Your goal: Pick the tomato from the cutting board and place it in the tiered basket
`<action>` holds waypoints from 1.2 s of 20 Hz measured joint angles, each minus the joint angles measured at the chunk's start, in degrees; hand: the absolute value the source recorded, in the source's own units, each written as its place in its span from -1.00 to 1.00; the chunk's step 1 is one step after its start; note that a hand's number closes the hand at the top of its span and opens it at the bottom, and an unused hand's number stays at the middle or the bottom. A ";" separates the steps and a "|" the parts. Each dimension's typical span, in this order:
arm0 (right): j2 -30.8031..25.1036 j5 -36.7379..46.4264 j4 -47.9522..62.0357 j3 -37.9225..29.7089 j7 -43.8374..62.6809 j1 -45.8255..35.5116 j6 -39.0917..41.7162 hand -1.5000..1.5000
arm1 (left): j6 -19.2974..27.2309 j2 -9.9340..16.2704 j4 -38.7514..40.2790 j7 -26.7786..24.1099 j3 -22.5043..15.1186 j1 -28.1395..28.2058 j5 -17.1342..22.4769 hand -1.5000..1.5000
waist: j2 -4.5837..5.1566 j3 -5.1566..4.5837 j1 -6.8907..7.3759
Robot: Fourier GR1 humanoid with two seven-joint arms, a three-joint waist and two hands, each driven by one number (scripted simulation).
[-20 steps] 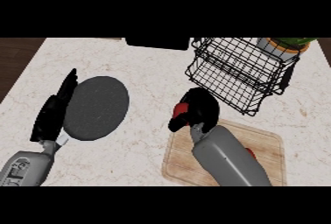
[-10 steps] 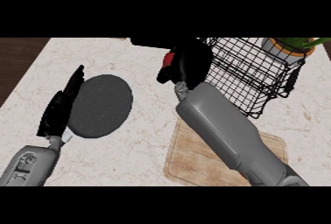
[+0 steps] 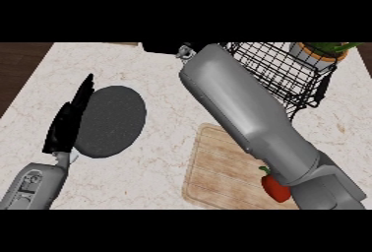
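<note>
My right forearm point(image 3: 240, 108) stretches from the lower right up to the top edge, just left of the black wire tiered basket point(image 3: 291, 74). Its hand lies beyond the top of the view, so whatever it holds is hidden. A wooden cutting board point(image 3: 218, 172) lies under the arm. On the board's right side a red round fruit with a green stalk point(image 3: 275, 188) shows, half hidden by my elbow. My left hand point(image 3: 69, 123) rests open, fingers straight, at the left edge of a dark round plate point(image 3: 109, 120).
A potted plant point(image 3: 320, 51) stands behind the basket at the top right. A dark object point(image 3: 160, 47) sits at the counter's back edge. The counter's left edge point(image 3: 29, 83) borders dark wood.
My right arm has swung up and away from the board with a red thing in its hand; the hand has now left the view at the top. The left hand has stayed put.
</note>
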 measured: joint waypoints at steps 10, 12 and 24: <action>0.08 -1.30 13.50 -6.63 -2.81 -10.45 -0.78 1.00 | 0.89 -0.41 -0.08 -0.12 0.71 0.52 -0.71 0.00 | 0.19 0.17 -1.65; 0.11 -0.52 16.88 -6.99 -3.40 -11.44 -0.95 1.00 | 1.13 -0.45 -0.58 0.46 0.78 0.61 -0.93 0.00 | 0.21 0.18 -1.90; -4.23 5.03 31.90 -7.64 -4.61 -14.55 4.38 1.00 | 0.10 0.76 -0.39 -0.54 3.35 2.87 0.04 0.00 | -0.14 0.26 -4.25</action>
